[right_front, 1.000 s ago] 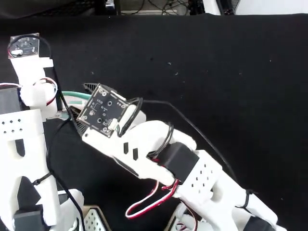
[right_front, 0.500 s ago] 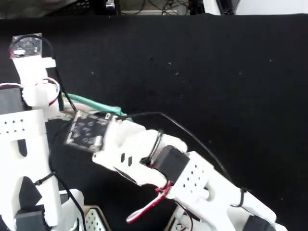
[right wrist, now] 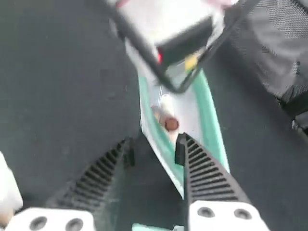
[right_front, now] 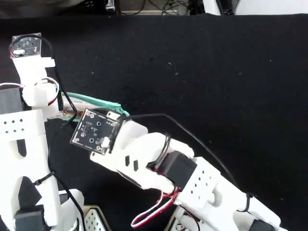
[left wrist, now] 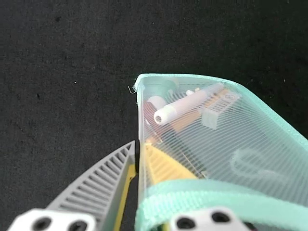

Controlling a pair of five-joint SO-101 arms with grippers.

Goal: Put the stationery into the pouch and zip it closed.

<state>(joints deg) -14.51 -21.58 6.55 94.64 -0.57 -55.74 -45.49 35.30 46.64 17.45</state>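
A clear mesh pouch (left wrist: pixel 216 144) with teal trim holds a pale pen (left wrist: pixel 185 106) and orange and yellow pieces. My left gripper (left wrist: pixel 139 178) is shut on the pouch's near end, its ribbed grey finger (left wrist: pixel 96 192) against the side. In the high view the pouch (right_front: pixel 96 102) lies at the far left between the two arms, mostly hidden by them. My right gripper (right wrist: pixel 154 147) is open and straddles the pouch's teal edge (right wrist: pixel 159 139); that edge lies close to one finger (right wrist: pixel 202 173). A brown-tipped item (right wrist: pixel 171 124) shows inside the pouch.
Black cloth (right_front: pixel 216 86) covers the table, with wide free room to the right and back. The left arm's white body (right_front: pixel 29 96) stands at the left edge, and the right arm (right_front: pixel 192 178) crosses from the bottom right. Cables lie beyond the far edge (right_front: pixel 144 7).
The right arm's wrist swung left and down, then settled slightly back. More of the pouch's teal edge now shows in the high view. The left arm kept still.
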